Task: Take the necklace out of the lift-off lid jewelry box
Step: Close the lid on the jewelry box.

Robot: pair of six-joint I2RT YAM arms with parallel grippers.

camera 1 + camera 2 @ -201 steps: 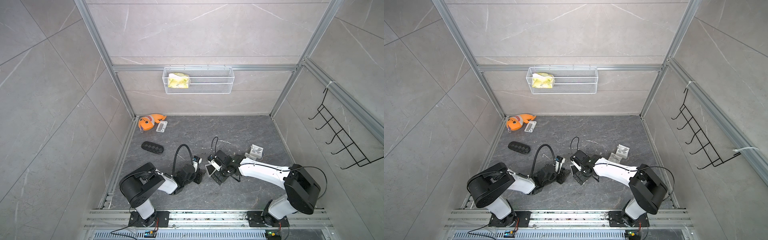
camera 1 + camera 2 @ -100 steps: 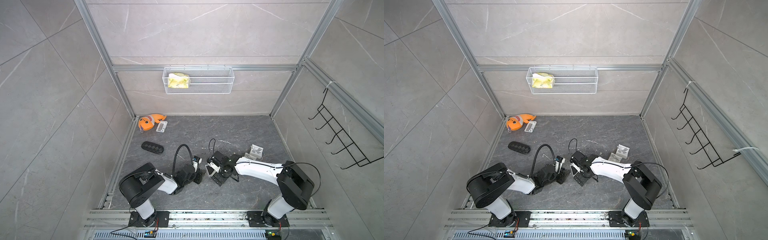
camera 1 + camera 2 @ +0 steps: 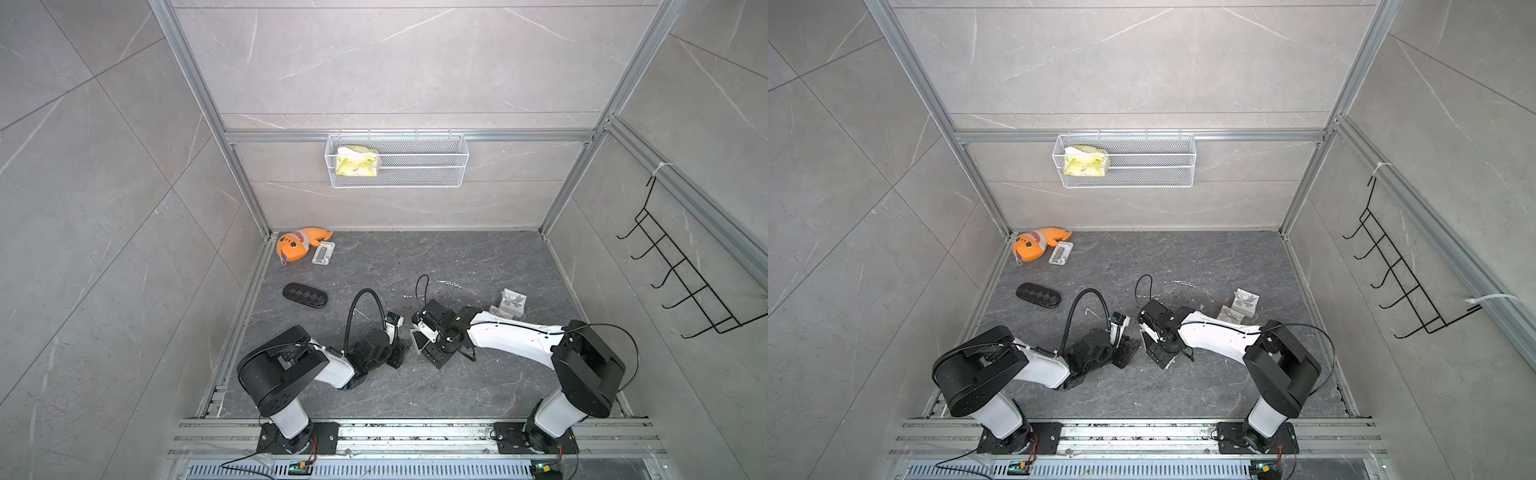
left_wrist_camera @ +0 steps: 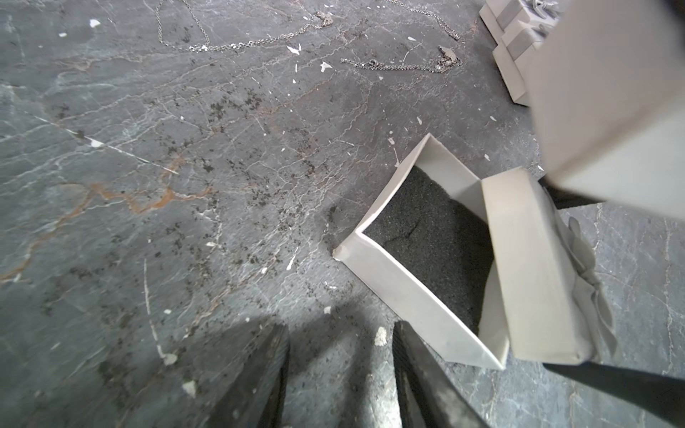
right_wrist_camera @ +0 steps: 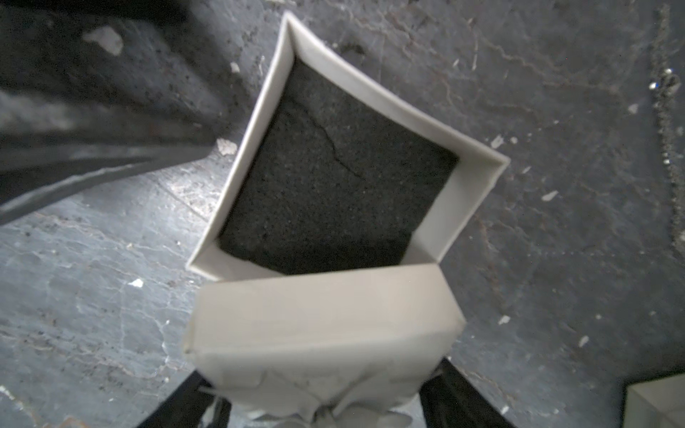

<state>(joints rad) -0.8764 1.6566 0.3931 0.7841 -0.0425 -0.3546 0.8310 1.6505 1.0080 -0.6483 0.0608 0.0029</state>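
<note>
Lid [image 5: 322, 326] is hiding right gripper [image 5: 319, 374] fingertips; grip on it cannot be told. Left gripper [image 4: 339, 328] is sitting low beside box base [image 4: 407, 289], jaws parted, empty.

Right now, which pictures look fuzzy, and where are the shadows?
Right wrist view: the close lid is blurry, the box beyond it sharper. Left wrist view: the left gripper looks fuzzy and throws a dark shadow on the table. In both top views: sharp, evenly lit.

One open jewelry box [image 4: 407, 292], one lid [image 4: 533, 274], two further grey boxes [image 3: 513, 300], at least two necklace chains [image 4: 230, 46], one orange plush fish [image 3: 296, 246], one black oval case [image 3: 304, 295], one wire basket [image 3: 424, 176], one hook rack [image 3: 681, 286].
</note>
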